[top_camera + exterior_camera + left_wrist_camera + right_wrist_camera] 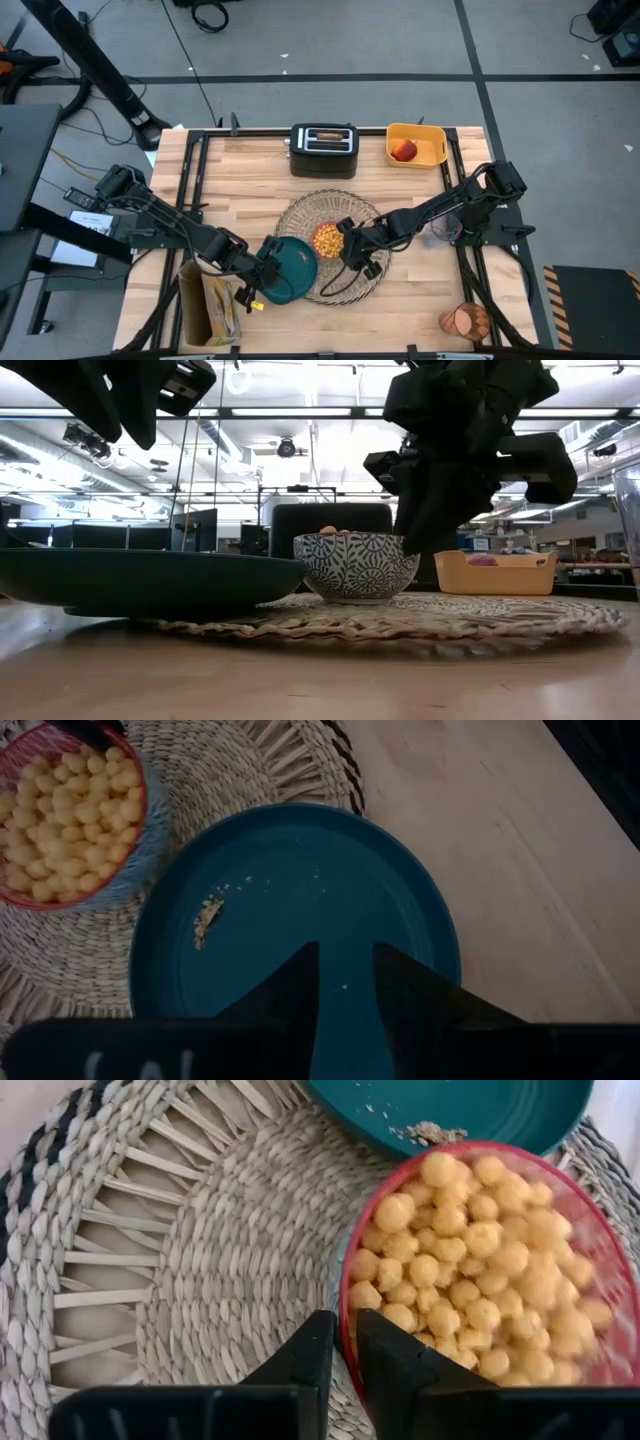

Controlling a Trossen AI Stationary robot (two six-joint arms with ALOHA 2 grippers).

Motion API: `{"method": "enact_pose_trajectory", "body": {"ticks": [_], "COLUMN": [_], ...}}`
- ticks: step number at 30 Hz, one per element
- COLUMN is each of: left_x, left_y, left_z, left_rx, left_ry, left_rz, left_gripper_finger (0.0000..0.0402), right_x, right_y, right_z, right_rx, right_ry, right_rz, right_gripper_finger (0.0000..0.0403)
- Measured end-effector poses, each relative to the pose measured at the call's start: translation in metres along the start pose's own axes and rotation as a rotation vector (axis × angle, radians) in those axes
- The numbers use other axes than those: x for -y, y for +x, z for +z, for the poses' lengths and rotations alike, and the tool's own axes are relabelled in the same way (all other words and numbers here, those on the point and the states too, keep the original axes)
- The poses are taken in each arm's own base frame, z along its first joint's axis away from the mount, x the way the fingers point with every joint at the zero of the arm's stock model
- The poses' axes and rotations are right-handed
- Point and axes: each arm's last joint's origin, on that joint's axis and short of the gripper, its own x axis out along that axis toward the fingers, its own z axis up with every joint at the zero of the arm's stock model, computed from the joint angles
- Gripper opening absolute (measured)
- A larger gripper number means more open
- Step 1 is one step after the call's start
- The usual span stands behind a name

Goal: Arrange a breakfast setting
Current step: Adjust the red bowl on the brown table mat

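A round woven straw placemat [366, 214] lies mid-table. The small cereal bowl [327, 240], patterned blue and white outside [357, 566], stands on it, full of cereal. The dark teal plate [293, 268] lies with its right part on the mat's near-left edge and the rest on the table. My right gripper [343, 1330] is shut on the bowl's rim. My left gripper [346, 970] hovers above the plate [300, 880], its fingers a little apart and empty. The red fruit [404, 151] lies in the yellow bin. An orange tumbler [463, 321] lies at the near right corner. My right gripper pinches the bowl's rim [346, 1305] on the side toward the table's right, one finger inside over the cereal [400, 1365] and one outside [305, 1355]. The fingers slant down from the right. The bowl stands upright on the placemat [200, 1250].
The black toaster [323, 150] and the yellow bin [416, 146] stand along the far edge. A paper bag [208, 300] stands at the near left. A clear glass [445, 228] stands under my right arm. Crumbs [207, 917] lie on the plate.
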Motion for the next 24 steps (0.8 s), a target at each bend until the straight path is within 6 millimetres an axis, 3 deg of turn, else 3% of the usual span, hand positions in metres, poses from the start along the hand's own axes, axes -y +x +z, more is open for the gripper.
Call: {"method": "enact_pose_trajectory", "body": {"ticks": [7, 18, 24], "left_x": [0.0, 0.0, 0.001], "left_y": [0.0, 0.0, 0.0], "left_z": [0.0, 0.0, 0.0], "left_rx": [0.0, 0.0, 0.0], "left_ry": [-0.001, -0.011, -0.029], "left_rz": [0.0, 0.0, -0.002], "left_gripper_finger": [0.0105, 0.0105, 0.0105], "right_x": [0.0, 0.002, 0.01], "right_y": [0.0, -0.008, -0.011], "right_z": [-0.001, 0.008, 0.003], "right_rx": [-0.003, -0.059, -0.109], "right_ry": [0.002, 0.0, 0.134], "right_rz": [0.005, -0.023, -0.048], "right_gripper_finger": [0.0015, 0.0017, 0.0016]}}
